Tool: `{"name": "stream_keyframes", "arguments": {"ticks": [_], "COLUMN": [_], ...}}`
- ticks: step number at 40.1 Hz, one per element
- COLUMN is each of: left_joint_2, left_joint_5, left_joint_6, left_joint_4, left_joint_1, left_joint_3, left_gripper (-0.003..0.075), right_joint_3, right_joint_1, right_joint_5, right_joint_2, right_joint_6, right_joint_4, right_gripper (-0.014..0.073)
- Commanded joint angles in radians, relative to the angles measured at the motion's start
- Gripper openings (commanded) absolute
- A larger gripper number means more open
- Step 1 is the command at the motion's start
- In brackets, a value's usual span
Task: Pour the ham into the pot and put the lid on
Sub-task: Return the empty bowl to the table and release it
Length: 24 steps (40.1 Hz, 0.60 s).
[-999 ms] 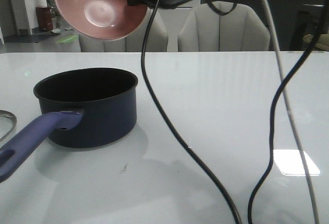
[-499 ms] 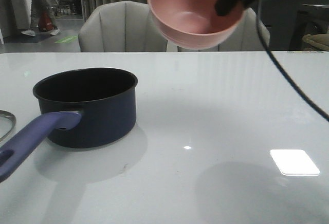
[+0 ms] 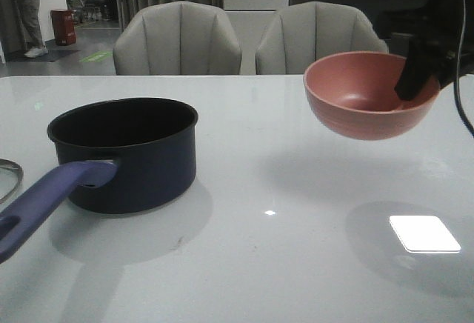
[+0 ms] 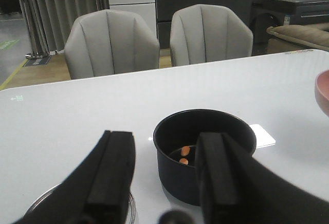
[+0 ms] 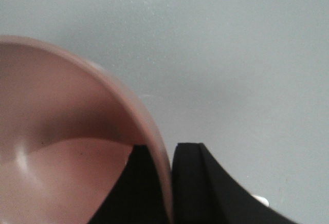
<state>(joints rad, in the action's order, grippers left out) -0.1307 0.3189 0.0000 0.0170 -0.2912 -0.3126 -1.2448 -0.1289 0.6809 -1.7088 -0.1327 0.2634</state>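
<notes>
So the ham (image 4: 183, 155) is sitting in the pot (image 3: 133, 152), the right claw (image 5: 168, 183) is clamping the empty bowl (image 3: 366, 97) well off to the pot's right, and the left claw (image 4: 164, 183), fingers apart, is hanging nearest the lid (image 3: 7, 175) lying just left of the pot.

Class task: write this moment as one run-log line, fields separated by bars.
stage: ham poured, lid not on | right gripper: shut on bowl rim, bowl in air | left gripper: open, empty | ham: in pot
</notes>
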Motion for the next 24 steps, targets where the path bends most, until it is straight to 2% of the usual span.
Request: {"name": "stream_keyframes", "arguments": {"ticks": [1, 8, 19, 24], "left_joint_2": [-0.008, -0.008, -0.008, -0.008], "left_joint_5": [-0.08, -0.08, -0.08, -0.08], "left_joint_6": [-0.006, -0.006, -0.006, -0.006], "left_joint_4": [-0.001, -0.001, -0.001, -0.001], "left_joint_1": [-0.005, -0.005, -0.005, -0.005], "left_joint_3": [-0.029, -0.029, -0.029, -0.029], "left_gripper": [0.0332, 0.0332, 0.0332, 0.0332], "right_joint_3": [-0.033, -0.033, -0.033, -0.088], "right_joint_1": [0.008, 0.008, 0.008, 0.01], "right_joint_5": [-0.027, -0.027, -0.021, 0.024], "right_joint_2": [0.004, -0.052, -0.084, -0.083], "right_joint_6": [-0.01, -0.01, -0.011, -0.011], "right_joint_4": [0.01, 0.01, 0.005, -0.032], "right_gripper": [0.0139, 0.0183, 0.0426, 0.0443]}}
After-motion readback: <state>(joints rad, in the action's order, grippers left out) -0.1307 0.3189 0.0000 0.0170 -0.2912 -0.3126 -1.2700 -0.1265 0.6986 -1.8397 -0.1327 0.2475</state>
